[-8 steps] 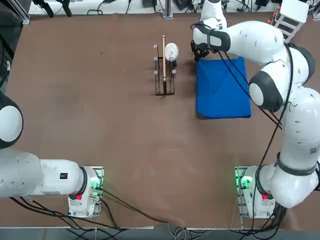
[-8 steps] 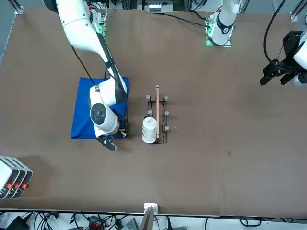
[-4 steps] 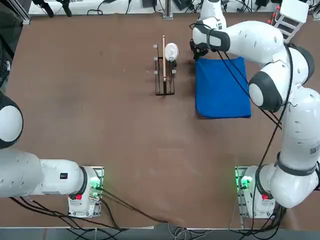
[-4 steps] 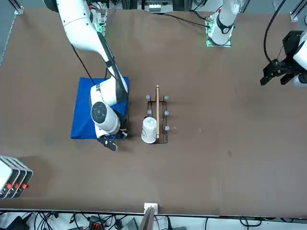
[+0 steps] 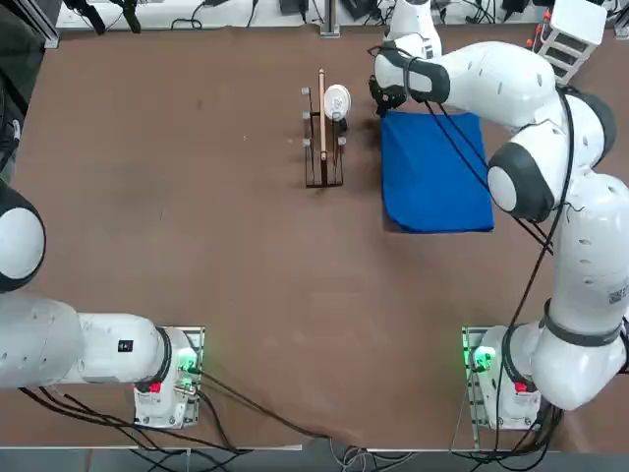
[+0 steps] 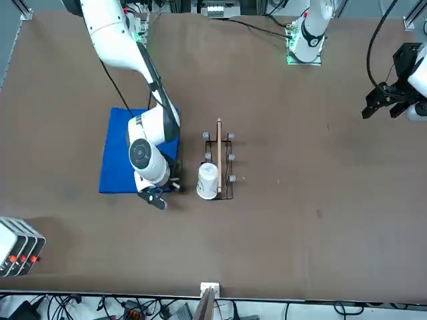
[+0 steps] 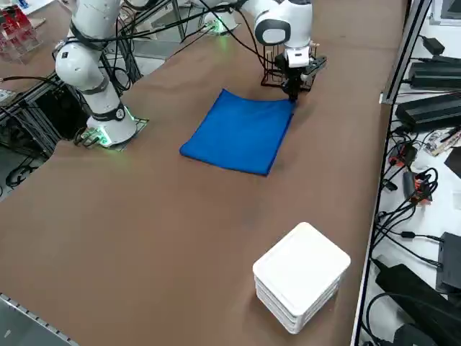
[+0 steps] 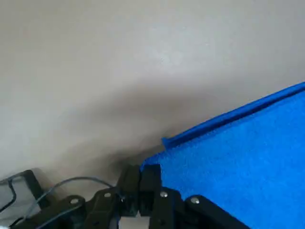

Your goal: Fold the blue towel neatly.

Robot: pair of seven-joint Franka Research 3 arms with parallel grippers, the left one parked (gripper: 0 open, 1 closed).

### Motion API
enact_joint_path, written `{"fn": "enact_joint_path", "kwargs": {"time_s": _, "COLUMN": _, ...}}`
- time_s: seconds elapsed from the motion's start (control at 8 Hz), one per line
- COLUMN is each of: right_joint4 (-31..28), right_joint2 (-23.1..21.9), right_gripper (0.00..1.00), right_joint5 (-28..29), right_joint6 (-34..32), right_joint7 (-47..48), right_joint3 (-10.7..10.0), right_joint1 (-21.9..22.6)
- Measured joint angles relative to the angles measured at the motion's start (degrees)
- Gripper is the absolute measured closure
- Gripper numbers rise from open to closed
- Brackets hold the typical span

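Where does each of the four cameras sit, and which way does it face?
Top: overhead, looking down; both arm bases at the bottom, right gripper at the blue towel.
Front: across the table, facing the robot; right arm at left, wooden stand centre.
Right side: raised, diagonal; white box nearest.
Right wrist: on the arm, its shut gripper at the towel's corner.
Top and front share the stand and towel.

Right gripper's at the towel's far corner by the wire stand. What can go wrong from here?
1. The right gripper is shut at the very corner of the blue towel; with so little cloth near the fingers, the corner may slip out on a lift.
2. The wire stand and the white cup on it sit close beside that corner; a sideways swing might knock them.
3. The towel looks already doubled; dragging one corner could skew its layers.
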Motion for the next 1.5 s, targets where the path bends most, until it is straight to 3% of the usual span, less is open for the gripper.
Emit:
{"fn": "enact_joint_path", "kwargs": {"time_s": 0.75, "right_joint4": 0.0, "right_joint2": 0.3, "right_gripper": 0.95, "right_joint5": -0.1, "right_joint6": 2.0, "right_joint7": -0.7, "right_joint3": 0.0, "right_joint1": 0.5}}
{"fn": "enact_joint_path", "kwargs": {"time_s": 1.0, "right_joint4": 0.0, "right_joint2": 0.3, "right_gripper": 0.65, "right_joint5": -0.1, "right_joint6": 2.2, "right_joint7": -0.8, "right_joint3": 0.0, "right_joint1": 0.6}}
{"fn": "enact_joint_path", "kwargs": {"time_s": 1.25, "right_joint4": 0.4, "right_joint2": 0.2, "right_gripper": 0.27, "right_joint5": -0.2, "right_joint6": 1.3, "right_joint7": -0.8, "right_joint3": 0.0, "right_joint1": 0.7}}
{"fn": "enact_joint_path", "kwargs": {"time_s": 1.38, "right_joint4": 1.6, "right_joint2": 0.0, "right_gripper": 0.1, "right_joint5": -1.0, "right_joint6": -1.5, "right_joint7": -0.8, "right_joint3": -0.1, "right_joint1": 0.7}}
{"fn": "enact_joint_path", "kwargs": {"time_s": 1.5, "right_joint4": 3.4, "right_joint2": -0.8, "right_gripper": 0.0, "right_joint5": -3.5, "right_joint6": -6.2, "right_joint7": -1.2, "right_joint3": -0.4, "right_joint1": 0.6}}
